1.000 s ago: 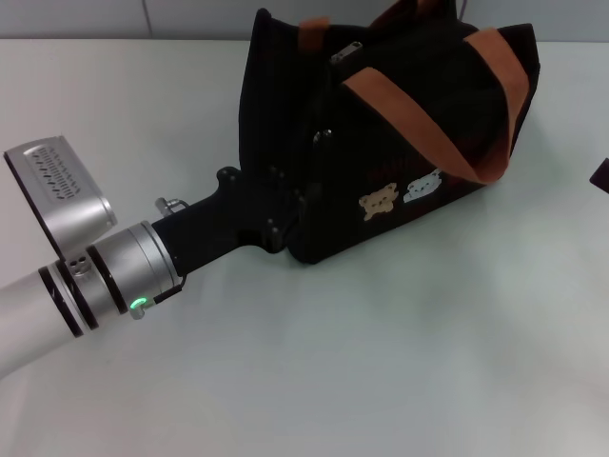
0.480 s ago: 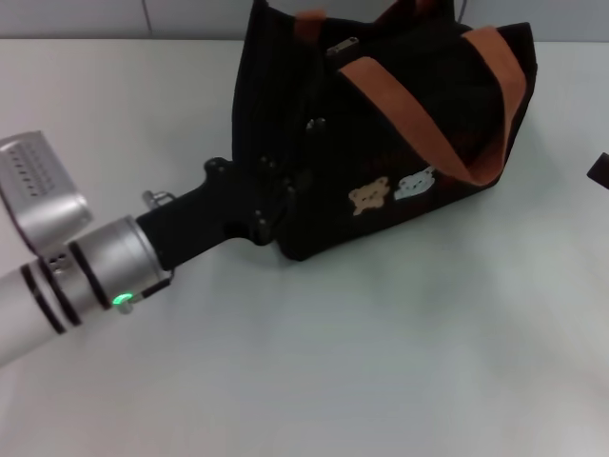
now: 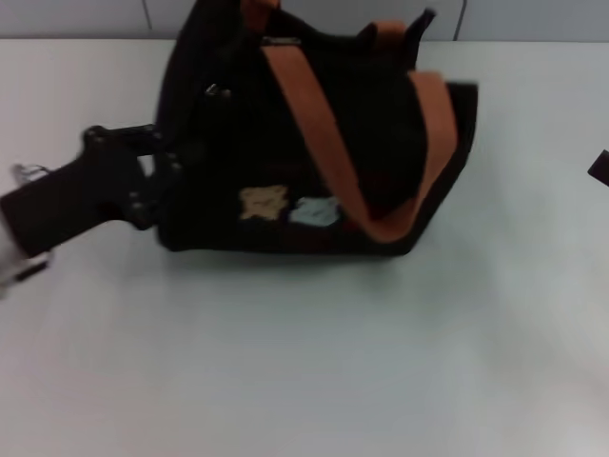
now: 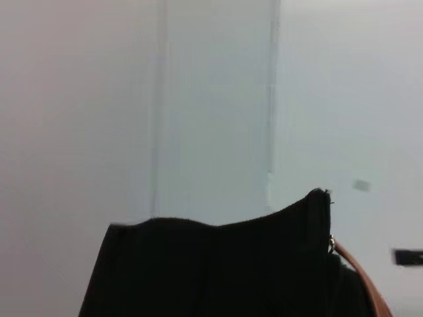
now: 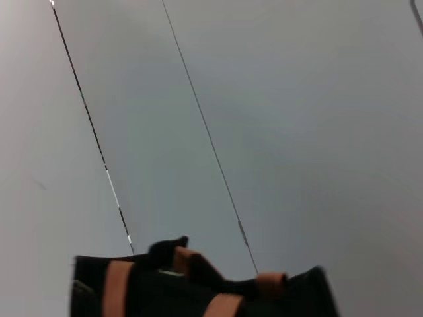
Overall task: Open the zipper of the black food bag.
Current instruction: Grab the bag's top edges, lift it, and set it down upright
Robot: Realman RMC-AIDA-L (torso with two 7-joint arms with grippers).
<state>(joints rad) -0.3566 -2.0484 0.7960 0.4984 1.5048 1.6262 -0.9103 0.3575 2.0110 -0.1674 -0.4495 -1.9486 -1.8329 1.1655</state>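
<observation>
Held by the left gripper over the white table, the black food bag filled the upper middle of the head view, with its long side turned to the camera. Two small patches, one tan and one pale, sat low on this side, and the orange-brown straps hung across it. The left gripper came from the left and was clenched on the left end of the bag; its fingers merged with the dark fabric. A small dark piece of the right gripper showed at the right edge, well apart from the bag, and its state could not be told. The zipper could not be made out in this view.

The left wrist view showed the dark top edge of the bag before a pale wall, with a strap at one corner.

The right wrist view showed the top of the bag with its straps from far off
</observation>
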